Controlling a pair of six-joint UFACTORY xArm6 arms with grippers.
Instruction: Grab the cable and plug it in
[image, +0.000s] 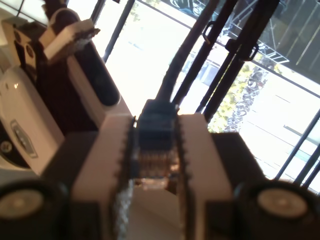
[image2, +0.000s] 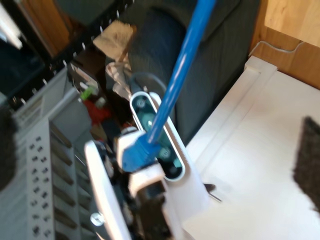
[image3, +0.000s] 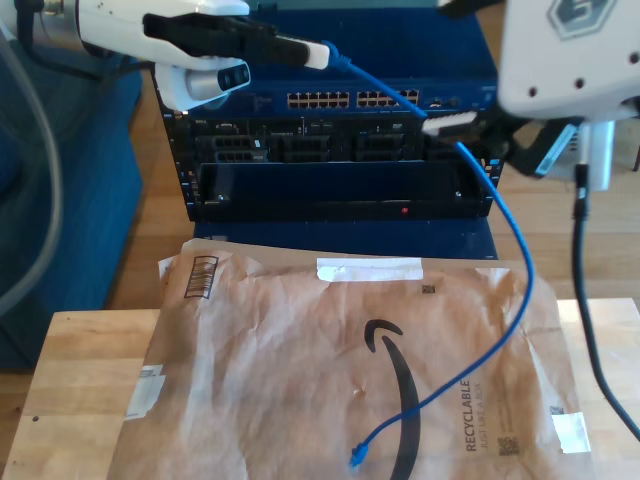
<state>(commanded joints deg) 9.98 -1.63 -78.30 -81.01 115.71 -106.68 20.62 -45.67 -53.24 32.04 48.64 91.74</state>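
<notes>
Cable (image3: 520, 270) slanting down the envelope (image3: 300, 380).

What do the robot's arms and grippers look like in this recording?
My first gripper has white fingers with toothed inner edges and a black body. My second gripper also has white fingers. In the exterior view both arms are white-shelled; the one on that view's right bears a grey hexagon logo and a hanging black cable.

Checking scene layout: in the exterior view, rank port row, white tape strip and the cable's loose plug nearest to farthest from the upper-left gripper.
1. Port row, on the rack beside the gripper.
2. White tape strip, at the envelope far edge.
3. Loose plug, envelope near edge.
</notes>
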